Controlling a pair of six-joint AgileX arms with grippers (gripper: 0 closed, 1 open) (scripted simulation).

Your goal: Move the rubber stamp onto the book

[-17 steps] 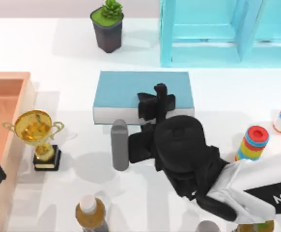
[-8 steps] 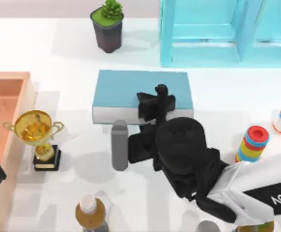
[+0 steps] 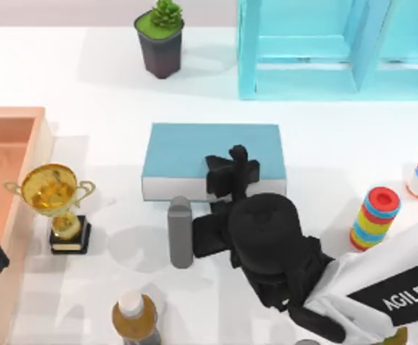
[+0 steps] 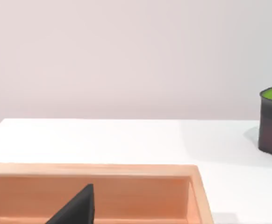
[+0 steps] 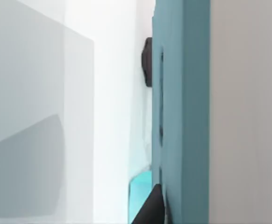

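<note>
Sliding nearer, the book [image 3: 194,149] is sitting lower on the table now.
The right gripper [image 3: 230,172] is hanging over its near edge; its grip and the stamp are hidden.

Teal-blue book [image 3: 187,149] lies flat mid-table (white page edges facing the near side)

Overhead view; two low wrist views

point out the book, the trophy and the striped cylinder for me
book [image 3: 187,149], top view, bare teal cover left of the arm
trophy [image 3: 49,188], top view, gold cup bowl
striped cylinder [image 3: 381,200], top view, red top cap
</note>
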